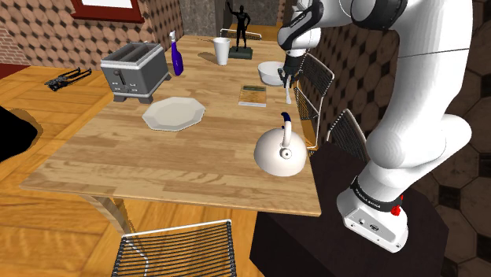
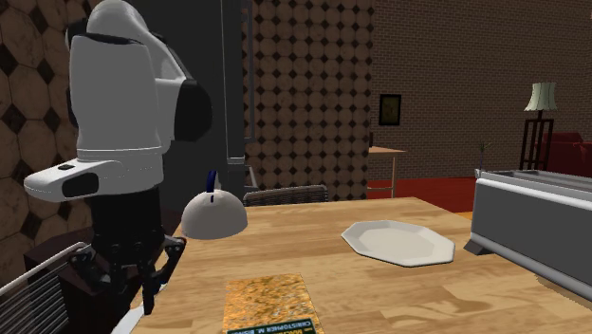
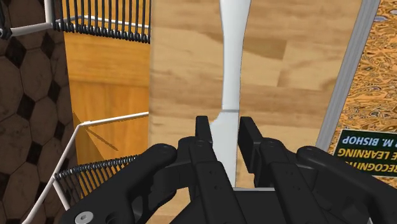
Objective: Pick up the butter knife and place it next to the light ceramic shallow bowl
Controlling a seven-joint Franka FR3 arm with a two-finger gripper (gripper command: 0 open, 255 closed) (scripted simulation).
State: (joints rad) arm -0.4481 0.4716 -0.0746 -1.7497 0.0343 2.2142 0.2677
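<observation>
Gripper (image 3: 224,127) open above butter knife (image 3: 232,63) between table edge (image 3: 156,76) and book (image 3: 375,95); chairs (image 3: 102,25) beyond edge.

White arm (image 2: 119,104) at left, black jaws low at the bench (image 2: 294,242) edge. On the bench: domed kettle (image 2: 213,216), book (image 2: 270,304), plate (image 2: 398,242), toaster (image 2: 536,223).

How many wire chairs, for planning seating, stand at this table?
4 in the shoulder view: first chair at the table's bottom edge; second chair beside the kettle; third chair beside the book; fourth chair at the far end, behind the statue. More may be hidden.
</observation>
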